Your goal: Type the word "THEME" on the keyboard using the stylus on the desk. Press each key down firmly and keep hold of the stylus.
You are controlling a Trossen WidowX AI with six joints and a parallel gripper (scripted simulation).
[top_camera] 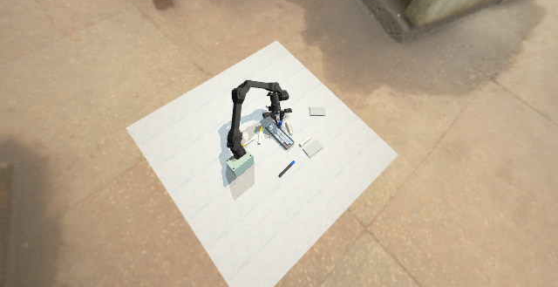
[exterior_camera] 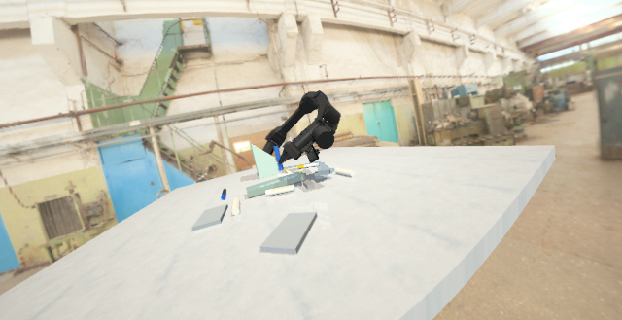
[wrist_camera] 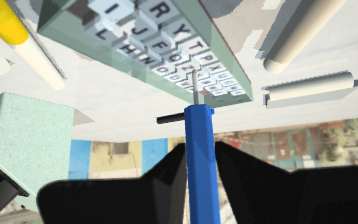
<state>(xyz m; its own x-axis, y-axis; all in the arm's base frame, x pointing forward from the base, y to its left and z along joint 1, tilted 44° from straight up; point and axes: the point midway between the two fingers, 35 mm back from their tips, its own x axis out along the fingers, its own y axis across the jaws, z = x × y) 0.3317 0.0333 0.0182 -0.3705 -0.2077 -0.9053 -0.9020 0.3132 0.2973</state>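
"How does the pincer [top_camera: 279, 118] [exterior_camera: 280, 160] [wrist_camera: 200, 149] stand?"

"Its black fingers are pinching the blue stylus [top_camera: 280, 124] [exterior_camera: 277, 153] [wrist_camera: 200, 160], one on each side of the barrel."

"And where does the stylus point?"

"Its thin grey tip reaches out toward the lettered keyboard [top_camera: 281, 136] [exterior_camera: 272, 185] [wrist_camera: 167, 55]. In the wrist view the tip overlaps the lower rows of keys, near the Z. I can't tell whether it touches a key, or which one."

"Which letters can you read?"

"R, Y, T and P in one row, J and F in the next, then L, H and N. The far keys are too small for me."

"What lies around the keyboard?"

"Close along one side, a cream stick [top_camera: 289, 127] [exterior_camera: 280, 191] [wrist_camera: 305, 35]. On the other side, a white stick with a yellow end [top_camera: 260, 135] [exterior_camera: 300, 166] [wrist_camera: 10, 30]. Apart from the keyboard, a black marker with a blue end [top_camera: 286, 169] [exterior_camera: 224, 194] [wrist_camera: 170, 119] lies on the white tabletop [top_camera: 196, 182] [exterior_camera: 389, 213] [wrist_camera: 130, 110]."

"Any flat things?"

"Two grey slabs, this one [top_camera: 312, 148] [exterior_camera: 210, 217] nearer the marker, the other slab [top_camera: 316, 111] [exterior_camera: 290, 232] farther off. The mint-green box [top_camera: 240, 165] [exterior_camera: 263, 162] [wrist_camera: 30, 130] is by the arm's foot."
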